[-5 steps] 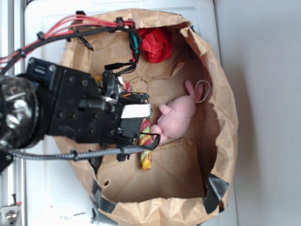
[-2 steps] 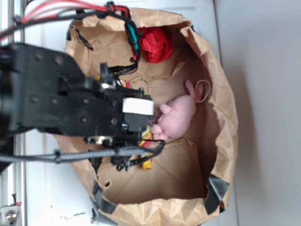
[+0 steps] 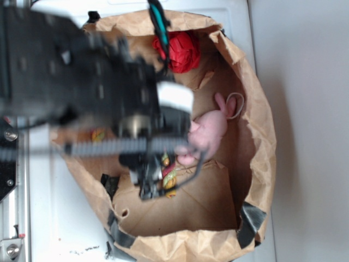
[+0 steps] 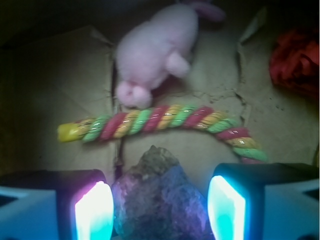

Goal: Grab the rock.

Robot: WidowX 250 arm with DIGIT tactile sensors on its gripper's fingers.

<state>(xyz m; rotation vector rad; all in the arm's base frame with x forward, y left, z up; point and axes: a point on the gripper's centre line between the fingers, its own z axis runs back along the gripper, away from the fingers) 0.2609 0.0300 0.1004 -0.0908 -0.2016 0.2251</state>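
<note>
The gripper [image 4: 160,212] is held wide, and the rock [image 4: 159,197] is seen between its two pads, filling most of the gap. The left pad [image 4: 94,212] sits just beside the stone's flank, while a sliver of clearance is left at the right pad [image 4: 226,210]. Whether the stone is already touched cannot be told.

Trouble could be expected from the uneven spacing: if the jaws are closed as they stand, the stone may be nudged sideways by the nearer pad before the other arrives. Its sloped, faceted sides could let it be squeezed out forward toward the rope cane [image 4: 160,122], which lies just ahead, with the pink plush toy [image 4: 157,47] beyond that. The crumpled paper bag [image 3: 256,164] floor may also give under pressure.

The rock is shown as a dark, rough, angular chunk, peaked at its far end, tinted purplish by the pad glow. In the exterior view it is hidden beneath the arm.
</note>
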